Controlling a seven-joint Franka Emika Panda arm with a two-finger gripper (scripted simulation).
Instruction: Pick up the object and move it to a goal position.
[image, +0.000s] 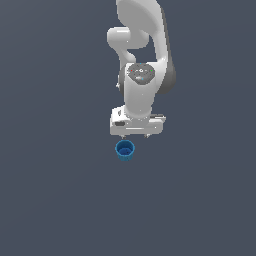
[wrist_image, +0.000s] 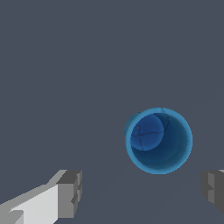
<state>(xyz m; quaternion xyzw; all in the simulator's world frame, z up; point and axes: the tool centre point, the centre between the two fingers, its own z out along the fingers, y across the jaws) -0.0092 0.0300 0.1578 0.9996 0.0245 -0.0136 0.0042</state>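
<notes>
Bare grey floor (image: 55, 200) around cup (image: 125, 150)

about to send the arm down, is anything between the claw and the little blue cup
Nothing visible stands in the way. The white claw is open and holds nothing. The small blue ribbed cup stands upright, opening up, on bare grey floor. In the wrist view it lies off the line between the fingers. No goal marker shows.

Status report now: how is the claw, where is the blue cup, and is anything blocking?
Claw open, empty. Small blue ribbed cup upright on the grey floor, not between the fingers. Nothing in the way.
</notes>
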